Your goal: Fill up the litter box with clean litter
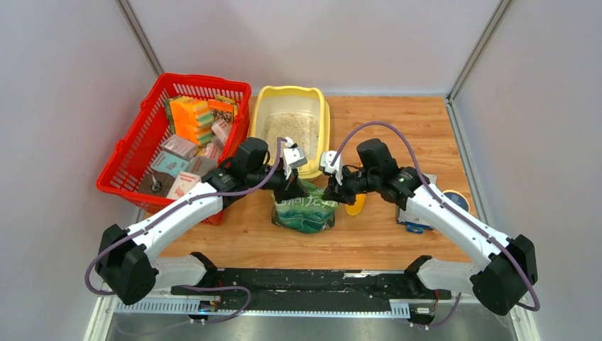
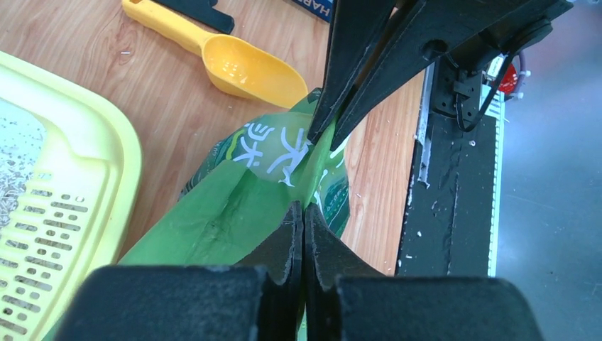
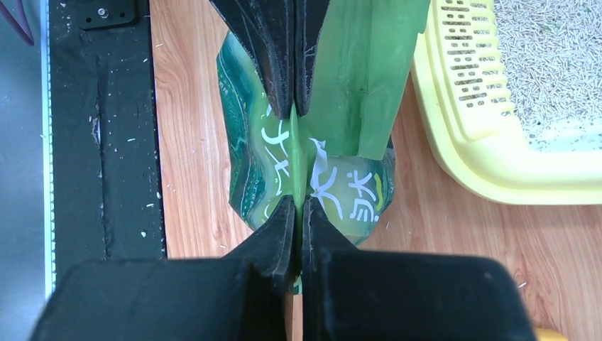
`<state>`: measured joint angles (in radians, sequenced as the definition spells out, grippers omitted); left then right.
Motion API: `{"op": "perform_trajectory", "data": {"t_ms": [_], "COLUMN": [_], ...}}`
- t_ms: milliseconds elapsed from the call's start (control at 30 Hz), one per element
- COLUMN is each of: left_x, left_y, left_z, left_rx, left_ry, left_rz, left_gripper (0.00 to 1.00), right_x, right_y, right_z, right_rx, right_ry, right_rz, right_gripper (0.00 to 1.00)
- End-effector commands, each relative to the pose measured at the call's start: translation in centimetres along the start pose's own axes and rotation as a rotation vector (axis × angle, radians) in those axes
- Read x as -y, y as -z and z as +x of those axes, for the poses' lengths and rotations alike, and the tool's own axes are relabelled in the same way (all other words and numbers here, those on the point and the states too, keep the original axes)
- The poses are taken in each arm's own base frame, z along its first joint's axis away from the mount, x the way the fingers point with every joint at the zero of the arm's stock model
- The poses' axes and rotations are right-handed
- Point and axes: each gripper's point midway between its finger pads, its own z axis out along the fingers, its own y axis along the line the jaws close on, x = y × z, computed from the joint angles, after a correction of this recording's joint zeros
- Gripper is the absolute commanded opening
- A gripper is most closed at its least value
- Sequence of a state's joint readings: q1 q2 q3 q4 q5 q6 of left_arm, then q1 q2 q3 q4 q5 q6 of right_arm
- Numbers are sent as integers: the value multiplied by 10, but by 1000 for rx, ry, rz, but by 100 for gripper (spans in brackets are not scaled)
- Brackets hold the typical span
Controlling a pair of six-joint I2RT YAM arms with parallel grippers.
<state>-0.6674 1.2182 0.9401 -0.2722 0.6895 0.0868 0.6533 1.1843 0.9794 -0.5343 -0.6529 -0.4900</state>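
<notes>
The pale yellow litter box [image 1: 325, 128] stands at the back centre with clean litter [image 1: 291, 131] spread in it; its slotted lip [image 2: 50, 234] faces the arms. A green pouch [image 1: 305, 212] with white characters stands in front of it. My left gripper [image 2: 304, 207] is shut on the pouch's [image 2: 227, 213] top edge from the left. From the right, my right gripper [image 3: 299, 202] is shut on the pouch's [image 3: 348, 188] same top edge. The two pairs of fingers face each other a small gap apart over the pouch. The litter [image 3: 546, 64] lies loose in the box [image 3: 461, 142].
A red mesh basket [image 1: 135, 153] full of packaged goods sits left of the litter box. A yellow scoop [image 2: 241, 67] lies on the wood just right of the pouch. Blue items [image 1: 454, 200] lie under the right arm. A black rail [image 1: 305, 280] runs along the near edge.
</notes>
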Motion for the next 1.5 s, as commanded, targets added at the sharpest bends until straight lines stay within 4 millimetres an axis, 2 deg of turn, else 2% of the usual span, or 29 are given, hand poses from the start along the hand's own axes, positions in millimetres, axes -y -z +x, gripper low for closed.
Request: {"op": "perform_trajectory", "data": {"t_ms": [0,67,100,133,267,400,433,533,600,667,700,733,767,833,933,1100,1200,1233,1267,1300,1333,1433,1467], "left_x": [9,14,12,11,9,8,7,6,6,2,2,1,2,4,6,5,3,3,4,6,12,18,19], "left_y": [12,12,12,10,0,-11,-14,-22,-24,-25,-25,-24,-23,-21,-19,-17,-13,-13,-12,-12,-12,-17,-19], "left_z": [-2,-1,-3,-3,-13,-9,-2,9,13,17,17,16,15,11,8,7,5,6,6,5,4,-2,-4], "left_rx": [20,21,33,34,51,36,21,-10,-21,-28,-29,-27,-25,-16,-8,-6,2,-1,1,4,11,36,46], "left_ry": [6,-3,-18,-25,-63,-95,-81,-61,-46,-32,-28,-27,-20,-16,6,46,55,57,55,52,47,32,11], "left_rz": [32,59,54,56,86,114,118,133,133,112,106,97,96,94,99,89,77,79,82,97,132,174,179], "left_gripper": [5,23,36,39,46,47,46,35,17,1,0,0,0,0,0,0,0,0,0,3,16,31,33], "right_x": [8,14,16,16,20,19,18,17,16,17,17,16,13,8,5,8,10,10,12,12,14,18,18], "right_y": [-4,-3,-6,-7,-8,-10,-10,-10,-9,-4,-2,-1,4,5,6,1,2,2,2,2,3,3,1], "right_z": [-10,-23,-25,-28,-45,-44,-44,-41,-38,-34,-32,-29,-28,-19,-13,-2,-4,-4,-5,-4,-7,-11,-12], "right_rx": [9,29,27,32,62,62,63,60,53,41,39,35,37,25,18,-8,3,5,6,6,18,34,34], "right_ry": [58,103,103,108,93,59,52,28,16,-11,-25,-37,-40,-41,-45,-42,-31,-32,-29,-31,-22,-27,-37], "right_rz": [-4,1,-8,-16,-23,-34,-36,-29,-25,-7,-6,-9,-6,-13,-17,-9,3,5,14,18,30,48,44], "right_gripper": [0,0,0,0,0,0,0,0,1,18,25,39,44,50,51,45,26,14,9,5,1,0,0]}}
